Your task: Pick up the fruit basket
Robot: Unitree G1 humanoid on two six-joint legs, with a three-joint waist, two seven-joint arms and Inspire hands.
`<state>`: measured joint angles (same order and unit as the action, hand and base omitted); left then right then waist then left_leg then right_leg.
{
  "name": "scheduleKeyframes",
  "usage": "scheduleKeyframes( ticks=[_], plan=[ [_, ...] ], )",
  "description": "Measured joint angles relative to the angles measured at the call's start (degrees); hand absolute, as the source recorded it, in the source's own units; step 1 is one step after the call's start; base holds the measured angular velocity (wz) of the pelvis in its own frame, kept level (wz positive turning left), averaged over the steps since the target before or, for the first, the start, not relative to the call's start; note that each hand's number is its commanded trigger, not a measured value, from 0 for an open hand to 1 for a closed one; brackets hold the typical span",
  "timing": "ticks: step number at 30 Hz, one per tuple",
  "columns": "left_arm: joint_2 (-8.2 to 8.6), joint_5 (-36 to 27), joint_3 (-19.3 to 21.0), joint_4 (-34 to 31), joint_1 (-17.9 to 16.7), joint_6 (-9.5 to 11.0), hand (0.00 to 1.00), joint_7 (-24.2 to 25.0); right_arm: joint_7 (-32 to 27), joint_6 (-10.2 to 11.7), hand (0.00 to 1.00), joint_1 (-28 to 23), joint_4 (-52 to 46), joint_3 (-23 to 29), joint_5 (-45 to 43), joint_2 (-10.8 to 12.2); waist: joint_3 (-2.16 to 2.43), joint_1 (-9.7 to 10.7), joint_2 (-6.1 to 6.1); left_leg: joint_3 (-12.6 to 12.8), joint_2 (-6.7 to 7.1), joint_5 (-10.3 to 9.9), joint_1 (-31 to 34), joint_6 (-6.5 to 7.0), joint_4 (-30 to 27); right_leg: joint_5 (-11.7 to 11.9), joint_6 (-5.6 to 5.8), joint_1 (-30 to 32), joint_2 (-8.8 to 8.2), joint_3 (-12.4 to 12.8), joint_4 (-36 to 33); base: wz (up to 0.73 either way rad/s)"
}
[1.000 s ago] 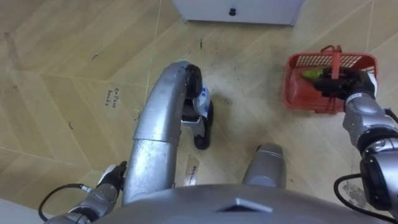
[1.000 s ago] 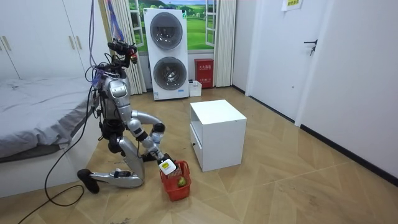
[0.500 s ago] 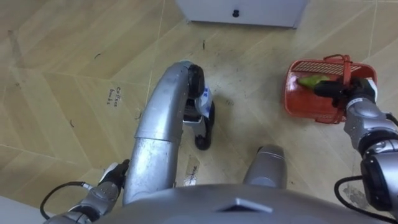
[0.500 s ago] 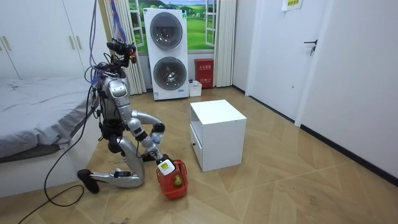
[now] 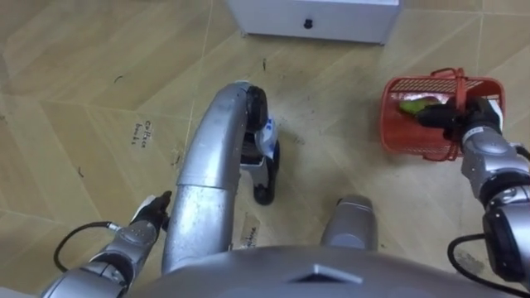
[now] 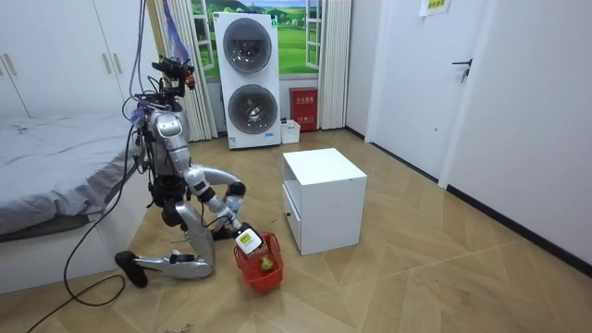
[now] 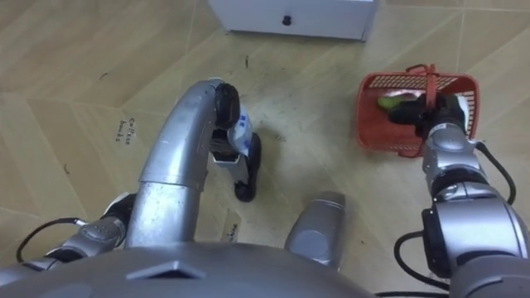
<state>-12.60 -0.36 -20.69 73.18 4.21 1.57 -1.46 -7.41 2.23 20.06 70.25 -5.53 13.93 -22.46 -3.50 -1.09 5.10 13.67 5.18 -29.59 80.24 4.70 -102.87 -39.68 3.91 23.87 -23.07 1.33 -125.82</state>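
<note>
Kneeling on the wood floor (image 5: pixel 99 74) just short of the white cabinet (image 6: pixel 323 198), the robot's got its right hand (image 5: pixel 469 113) curled round the handle of the red fruit basket (image 5: pixel 418 132). That's far right in the eye views, with a green fruit (image 5: pixel 411 106) inside. The left hand (image 5: pixel 147 220) sits near left by the thigh, wide open.

Wood floor (image 5: pixel 74 74); white cabinet (image 5: pixel 315 16) standing on it.

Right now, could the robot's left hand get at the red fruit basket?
Probably not: the left hand is low at its left, the fruit basket is far right, held by the right hand.
</note>
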Motion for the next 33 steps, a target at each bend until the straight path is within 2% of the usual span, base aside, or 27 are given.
scheduleKeyframes(
  ticks=[1, 2, 5, 7, 9, 10, 12, 13, 15, 16, 17, 18, 19, 20, 21, 22, 23, 24, 25, 26, 27, 28, 29, 30, 31, 32, 33],
  plan=[
    [-0.14, -0.06, 0.44, 0.14, 0.37, -0.05, 0.00, -0.03, -0.05, -0.34, 1.00, -0.17, -0.75, 0.06, -0.29, 0.14, 0.10, 0.31, -0.07, -0.12, 0.21, -0.01, 0.01, 0.02, -0.07, 0.00, 0.00, -0.32, 0.04, -0.27, 0.13, 0.12],
    [-0.67, -0.07, 1.12, 0.25, 0.96, -0.06, 0.00, -0.04, -0.06, -0.70, 1.00, -0.49, -2.52, 0.05, -0.93, 0.67, -0.09, 0.94, 0.48, -0.33, 0.53, 0.00, 0.00, 0.09, -0.23, 0.00, 0.00, -0.92, 0.10, -0.85, 0.34, 0.11],
    [-1.52, 0.07, 2.87, -0.04, 2.25, -0.37, 0.00, -0.08, 0.01, -1.47, 1.00, -1.01, -5.27, 0.00, -1.56, 1.59, 0.10, 1.38, 1.17, -1.10, 0.54, -0.53, -0.10, 1.04, -1.08, -0.15, -0.03, -2.27, 1.41, -1.76, 1.55, 0.07],
    [-1.53, 0.06, 2.91, -0.24, 2.98, -0.42, 0.00, -0.09, 0.02, -1.96, 1.00, -0.98, -6.54, -0.01, -1.15, 1.57, 0.21, 1.43, 0.94, -1.36, 0.59, -0.88, -0.73, 1.72, -1.14, -1.13, 0.02, -3.65, 3.39, -1.58, 3.42, 0.06],
    [-1.54, 0.03, 3.23, -0.71, 4.15, -0.92, 0.00, -0.29, -0.08, -2.33, 1.00, -0.71, -6.73, -0.09, -1.06, 1.57, 0.35, 0.57, 0.73, -1.44, 0.48, -1.01, -2.42, 2.27, 0.78, -1.33, 0.15, -4.35, 6.53, 0.15, 7.37, 0.00],
    [-1.45, 0.03, 3.71, -1.15, 4.08, -1.06, 0.00, -0.37, -0.09, -2.34, 1.00, -0.61, -6.73, -0.09, -1.05, 1.57, 0.39, 0.56, 0.53, -1.46, 0.46, -0.93, -3.15, 2.48, 1.81, -1.32, 0.15, -4.63, 7.16, 0.34, 9.13, -0.05],
    [-1.15, 0.05, 4.61, -2.72, 2.80, -1.70, 0.00, -0.77, -0.20, -2.54, 1.00, -0.48, -7.19, -0.02, -0.88, 1.57, 1.02, 0.05, -0.68, -2.03, 0.04, -0.37, -7.08, 3.20, 8.45, -1.32, 0.16, -5.48, 8.47, 0.27, 19.52, -0.20],
    [-1.05, 0.33, 5.16, -2.82, 2.31, -1.92, 0.00, -0.90, -0.25, -2.82, 1.00, -0.62, -7.70, -0.03, -0.74, 1.58, 1.05, -0.26, -0.74, -2.03, -0.14, -0.06, -8.54, 3.27, 10.80, -1.32, 0.17, -5.96, 8.56, 0.16, 22.98, -0.46],
    [-0.19, 2.42, 9.01, -2.83, 0.31, -2.84, 0.00, -2.52, -1.12, -3.15, 1.00, -1.08, -9.68, -0.01, 0.61, 1.88, 1.08, -1.19, -0.60, -2.23, -0.53, 1.86, -15.56, 3.04, 21.78, -0.91, 0.68, -10.12, 9.33, 0.10, 40.60, -0.51],
    [0.00, 2.61, 10.05, -2.81, -0.58, -2.93, 0.00, -3.04, -1.54, -3.15, 1.00, -1.10, -10.31, 0.07, 1.07, 2.06, 1.02, -1.14, -0.38, -2.16, -0.46, 2.33, -17.54, 2.92, 24.73, -0.26, 1.06, -11.56, 9.14, -0.01, 45.38, -0.45],
    [0.35, 3.09, 11.67, -2.92, -2.22, -3.08, 0.00, -4.09, -2.41, -3.18, 1.00, -1.42, -11.75, 0.05, 1.25, 2.39, 1.12, -0.93, -0.06, -1.98, -0.32, 3.27, -21.50, 2.86, 30.09, 2.84, 1.07, -14.31, 9.10, -0.29, 53.51, -0.42],
    [0.51, 3.28, 12.81, -3.43, -3.17, -3.24, 0.00, -5.08, -3.11, -3.19, 1.00, -2.36, -14.00, 0.07, 1.59, 2.47, 1.14, -0.82, 0.38, -1.53, -0.35, 4.05, -25.51, 3.02, 35.38, 8.66, 0.86, -15.87, 9.10, -0.35, 59.23, -0.37],
    [0.51, 3.32, 13.35, -3.68, -3.82, -3.35, 0.00, -5.57, -3.63, -3.19, 1.00, -2.86, -15.01, 0.13, 1.57, 2.60, 1.25, -0.79, 0.61, -1.37, -0.33, 4.39, -27.50, 2.99, 37.92, 12.67, 0.78, -16.10, 9.07, -0.49, 60.82, -0.29],
    [0.44, 3.73, 14.54, -4.67, -4.90, -3.98, 0.00, -6.71, -4.38, -3.17, 1.00, -3.74, -16.28, 0.20, 1.50, 2.92, 1.30, -0.86, 1.08, -1.23, -0.42, 5.09, -31.86, 3.14, 42.81, 22.54, 0.47, -15.74, 9.08, -0.89, 62.22, -0.22],
    [0.30, 4.84, 14.94, -5.77, -5.54, -4.32, 0.00, -7.92, -4.79, -3.16, 1.00, -4.93, -17.04, 0.66, 1.31, 3.29, 1.47, -1.02, 1.26, -2.02, -0.42, 5.78, -36.23, 3.13, 47.64, 33.51, -0.11, -14.35, 9.32, -1.34, 61.97, -0.21],
    [0.17, 5.11, 15.00, -6.35, -5.73, -4.33, 0.00, -8.55, -4.98, -3.12, 1.00, -5.43, -17.26, 0.98, 1.06, 3.67, 1.57, -1.26, 1.21, -2.60, -0.58, 6.06, -38.22, 2.93, 49.80, 34.88, 0.09, -13.19, 9.73, -1.64, 60.95, -0.20],
    [-0.14, 5.07, 14.96, -6.90, -6.05, -4.30, 0.00, -9.74, -5.13, -3.03, 1.00, -6.07, -17.40, 1.72, 0.36, 4.57, 1.57, -1.44, 1.17, -3.40, -0.96, 6.62, -42.46, 2.58, 53.71, 31.35, -0.02, -9.78, 10.49, -2.08, 57.69, -0.17],
    [0.00, 5.02, 14.87, -6.86, -5.74, -4.05, 0.00, -10.97, -5.13, -3.07, 1.00, -7.19, -17.79, 1.75, 0.01, 4.89, 1.94, -1.81, 0.56, -4.56, -1.38, 7.25, -46.57, 2.08, 57.52, 25.61, 0.09, -6.54, 11.58, -3.47, 56.39, -0.15],
    [0.06, 5.03, 14.80, -6.92, -5.61, -3.89, 0.00, -11.53, -5.18, -3.06, 1.00, -7.72, -17.87, 1.73, -0.19, 4.93, 2.12, -2.05, 0.15, -5.16, -1.74, 7.63, -48.49, 1.83, 59.30, 23.08, 0.15, -5.04, 12.17, -4.09, 57.16, -0.03],
    [0.13, 5.01, 14.77, -7.38, -5.47, -3.47, 0.00, -12.19, -5.77, -3.06, 1.00, -8.77, -17.79, 1.72, -0.53, 4.95, 2.44, -2.06, -0.65, -6.52, -2.39, 8.40, -52.27, 1.22, 62.74, 19.47, -0.05, -3.25, 12.75, -6.12, 61.05, 0.18],
    [0.06, 4.76, 14.78, -8.05, -5.44, -2.86, 0.00, -12.89, -6.51, -2.97, 1.00, -10.07, -17.58, 1.75, -0.55, 5.04, 2.48, -1.80, -0.87, -8.10, -2.69, 9.35, -55.84, 0.52, 65.71, 17.68, -0.03, -2.63, 12.79, -8.06, 67.80, 0.47],
    [0.03, 4.36, 14.79, -8.34, -5.64, -2.12, 0.00, -13.46, -6.94, -2.71, 1.00, -11.91, -17.62, 1.73, -0.62, 5.10, 2.77, -1.27, -0.77, -8.93, -2.75, 10.37, -58.69, 0.05, 68.16, 17.43, -0.28, -3.06, 12.41, -10.05, 77.26, 0.55],
    [0.01, 4.32, 14.78, -8.69, -5.87, -1.91, 0.00, -13.71, -7.18, -2.49, 1.00, -12.68, -17.80, 1.70, -0.78, 5.12, 2.86, -1.07, -0.59, -8.97, -2.75, 10.65, -59.69, -0.18, 68.94, 17.83, -0.50, -3.06, 12.42, -10.92, 82.57, 0.55],
    [0.36, 4.34, 14.86, -9.16, -6.26, -1.64, 0.00, -14.10, -7.98, -2.25, 1.00, -13.72, -17.99, 1.76, -0.80, 5.13, 3.13, -0.87, -0.35, -9.14, -3.16, 10.64, -61.32, -0.36, 69.05, 18.96, -1.49, -3.44, 12.42, -12.05, 89.22, 0.28],
    [0.77, 4.48, 15.01, -9.27, -6.56, -1.67, 0.00, -14.15, -8.31, -2.25, 1.00, -14.10, -18.12, 1.80, -0.83, 5.15, 3.32, -0.72, -0.73, -8.90, -3.94, 10.80, -61.81, -0.98, 68.99, 19.87, -2.06, -4.95, 13.02, -12.54, 90.94, 0.00],
    [0.88, 4.95, 15.62, -9.72, -7.77, -1.40, 0.00, -14.10, -8.41, -2.26, 1.00, -14.42, -18.81, 1.66, -1.04, 5.64, 3.03, -1.03, -1.14, -8.29, -4.98, 12.37, -61.35, -2.81, 67.27, 21.47, -2.80, -8.84, 14.94, -11.96, 95.74, -0.18],
    [0.84, 4.82, 16.38, -9.65, -9.36, -1.07, 0.00, -14.15, -8.42, -2.21, 1.00, -14.51, -19.39, 1.60, -0.82, 6.34, 2.69, -0.67, -0.62, -9.01, -4.92, 12.58, -61.48, -3.44, 70.17, 23.04, -2.82, -11.61, 15.88, -10.92, 99.48, -0.07]
  ],
)
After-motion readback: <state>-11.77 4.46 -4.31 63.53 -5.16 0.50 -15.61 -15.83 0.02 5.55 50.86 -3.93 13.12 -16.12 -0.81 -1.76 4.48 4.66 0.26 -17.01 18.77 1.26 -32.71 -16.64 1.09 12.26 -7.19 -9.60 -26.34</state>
